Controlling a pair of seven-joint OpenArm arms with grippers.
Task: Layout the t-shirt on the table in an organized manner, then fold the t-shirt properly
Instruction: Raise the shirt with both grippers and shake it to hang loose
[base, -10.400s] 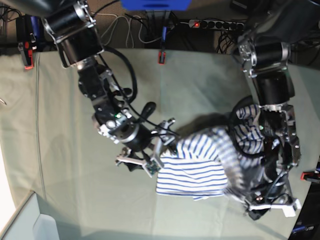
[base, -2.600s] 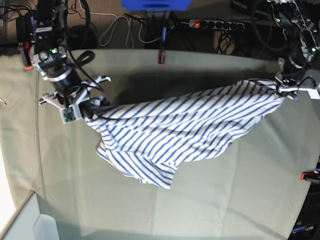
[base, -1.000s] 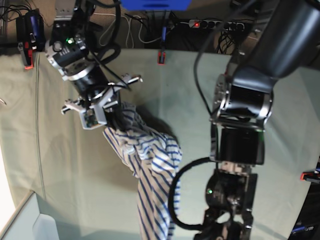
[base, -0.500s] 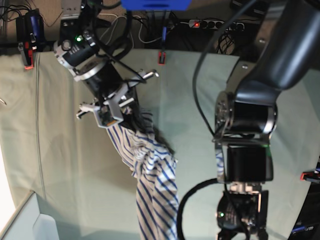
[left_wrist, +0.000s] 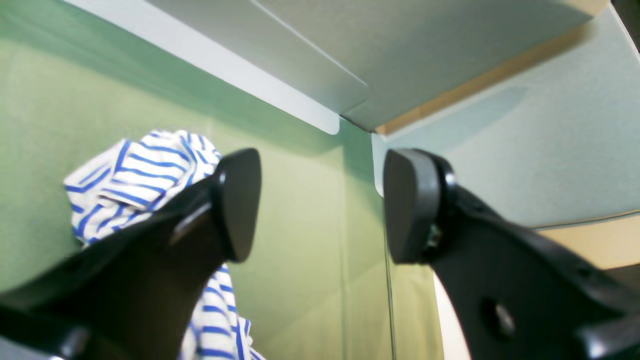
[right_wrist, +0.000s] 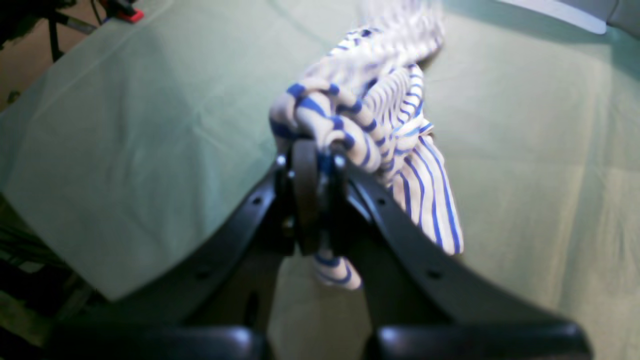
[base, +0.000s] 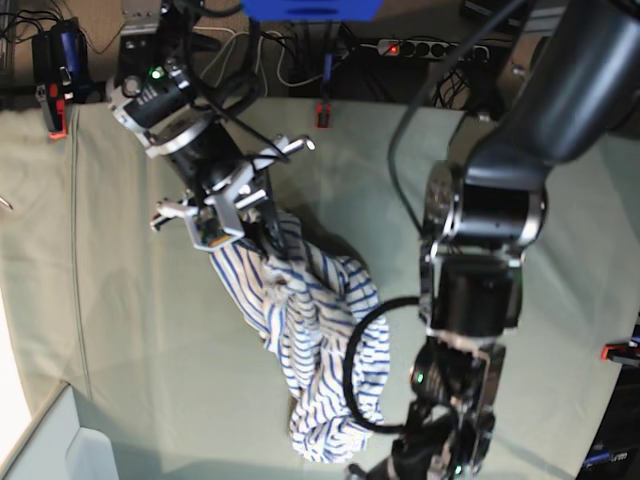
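While the right tool (right_wrist: 314, 165) pinches it, the t-shirt (base: 315, 345) trails bunched.

Along the top of the base view: a blue box (base: 310, 9) at centre, a black power strip (base: 430, 47) with a lit red switch to its right, white and black cables (base: 245, 50) tangled on the floor between. At the upper left, a dark stand (base: 55, 65) with red parts. In the lower left corner, a pale grey panel (base: 70, 445).
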